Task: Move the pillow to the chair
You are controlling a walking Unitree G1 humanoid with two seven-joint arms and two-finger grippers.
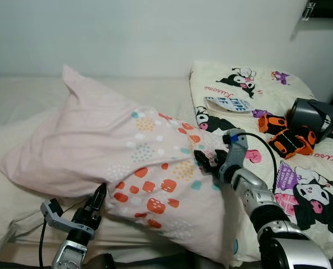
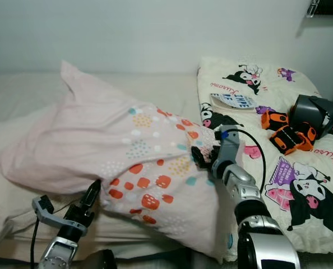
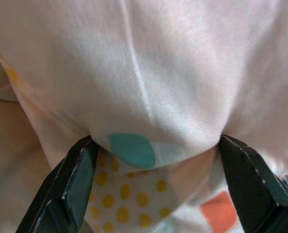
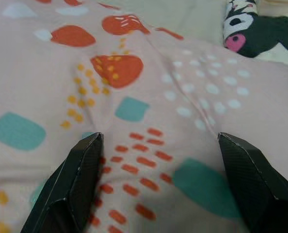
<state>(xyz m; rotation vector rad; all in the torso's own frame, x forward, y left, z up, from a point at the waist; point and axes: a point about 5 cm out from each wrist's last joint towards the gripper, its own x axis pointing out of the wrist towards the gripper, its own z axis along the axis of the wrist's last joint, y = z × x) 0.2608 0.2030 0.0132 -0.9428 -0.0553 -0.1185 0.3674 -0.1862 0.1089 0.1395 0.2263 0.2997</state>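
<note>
The pink pillow [image 1: 127, 162] lies on the bed [image 1: 21, 101] w/ its long axis running from far-left down to near-right, and both arms are on its near end: left gripper [image 1: 99, 197] pokes in under the bottom edge, right gripper [image 1: 207, 161] presses on the top right side. Left has fabric gathered between its fingers, right has fingers spread wide against the fabric, not pinched on anything yet imo. No containers here, just a headset [image 1: 312, 116] w/ orange controllers [image 1: 287, 136] on the cartoon blanket [image 1: 301, 185].

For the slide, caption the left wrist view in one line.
Left gripper with pink pillow fabric gathered between its fingers.
</note>
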